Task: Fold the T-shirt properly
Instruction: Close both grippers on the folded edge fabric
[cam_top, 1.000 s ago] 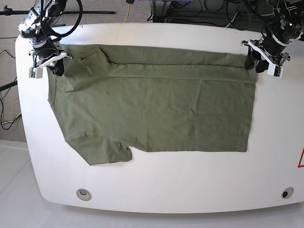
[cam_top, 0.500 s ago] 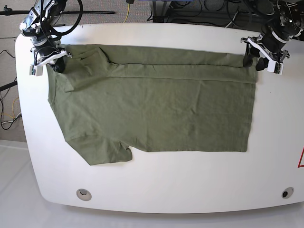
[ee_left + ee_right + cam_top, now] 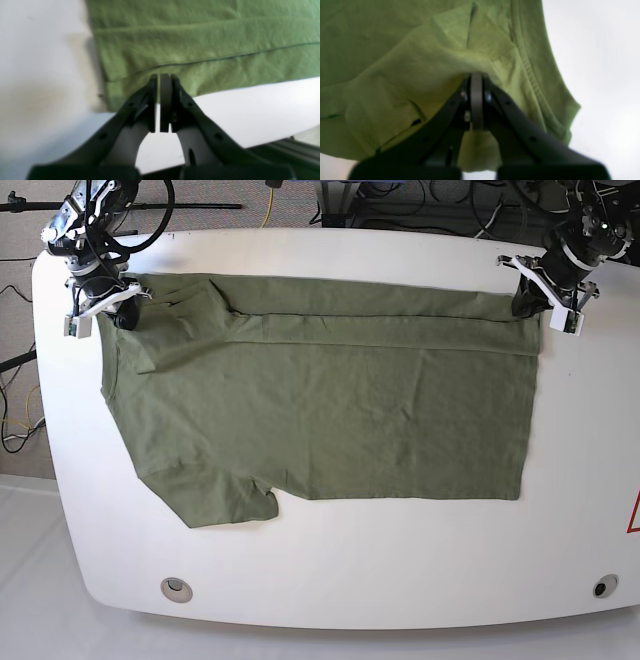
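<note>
Olive cotton, the T-shirt (image 3: 320, 410) lies flat on the white table (image 3: 330, 580), 1 long edge folded. The left gripper (image 3: 160, 82) is closed beside its hem corner, holding nothing; the right gripper (image 3: 476, 80) is closed, empty, above the collar end. Lifting 1-sided could skew the fold.

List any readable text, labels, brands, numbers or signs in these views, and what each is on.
No readable text in any view.
T-shirt: plain, no print or visible label.
Table: a red triangular mark at its edge, cut off by the frame; no words legible.
Left gripper and right gripper: no markings readable.
</note>
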Robot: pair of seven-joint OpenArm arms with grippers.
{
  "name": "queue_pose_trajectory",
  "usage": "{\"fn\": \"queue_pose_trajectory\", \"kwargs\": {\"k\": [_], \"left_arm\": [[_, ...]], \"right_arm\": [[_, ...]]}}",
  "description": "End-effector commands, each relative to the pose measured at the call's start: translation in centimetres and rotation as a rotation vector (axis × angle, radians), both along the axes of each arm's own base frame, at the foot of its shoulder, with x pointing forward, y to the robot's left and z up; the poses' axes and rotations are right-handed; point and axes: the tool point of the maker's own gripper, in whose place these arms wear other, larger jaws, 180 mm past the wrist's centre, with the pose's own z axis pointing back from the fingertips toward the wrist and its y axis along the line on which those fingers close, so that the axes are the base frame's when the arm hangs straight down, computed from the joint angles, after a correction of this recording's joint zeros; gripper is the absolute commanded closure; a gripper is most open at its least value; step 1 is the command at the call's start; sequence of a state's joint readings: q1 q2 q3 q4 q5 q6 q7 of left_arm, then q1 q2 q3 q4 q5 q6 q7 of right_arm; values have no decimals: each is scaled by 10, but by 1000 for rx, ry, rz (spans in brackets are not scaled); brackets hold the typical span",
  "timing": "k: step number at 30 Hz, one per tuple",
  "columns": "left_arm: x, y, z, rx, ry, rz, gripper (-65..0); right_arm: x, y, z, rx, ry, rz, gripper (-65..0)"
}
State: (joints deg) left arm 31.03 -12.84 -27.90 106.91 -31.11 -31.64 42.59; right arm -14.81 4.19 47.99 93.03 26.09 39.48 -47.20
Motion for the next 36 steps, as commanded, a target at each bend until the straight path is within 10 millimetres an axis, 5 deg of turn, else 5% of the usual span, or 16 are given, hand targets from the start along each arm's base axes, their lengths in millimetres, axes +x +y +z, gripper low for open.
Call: {"fn": "queue_pose_trajectory", "kwargs": {"k": [1, 8, 13, 19, 27, 29, 34, 36], "left_arm": [[8, -5, 10, -16, -46, -8, 0], [9, -4, 12, -19, -54, -5, -10], [7, 4, 17, -7, -64, 1, -202], [6, 9, 18, -1, -67, 15, -302], [6, 18, 23, 12, -76, 39, -299], [5, 18, 22, 12, -73, 36, -270], [-10, 17, 4, 15, 6, 27, 0], [-13, 15, 0, 16, 15, 20, 0]], "right_arm": [[10, -3, 16, -23, -56, 12, 0], [10, -3, 16, -21, -54, 12, -6], [11, -3, 17, -20, -50, 12, -163], [15, -6, 29, -42, -79, 14, -355], [17, -11, 40, -82, -89, 18, -376], [17, -11, 40, -86, -89, 19, -342], [18, -5, 33, -77, -72, 33, 0], [19, -1, 31, -86, -63, 51, 0]]}}
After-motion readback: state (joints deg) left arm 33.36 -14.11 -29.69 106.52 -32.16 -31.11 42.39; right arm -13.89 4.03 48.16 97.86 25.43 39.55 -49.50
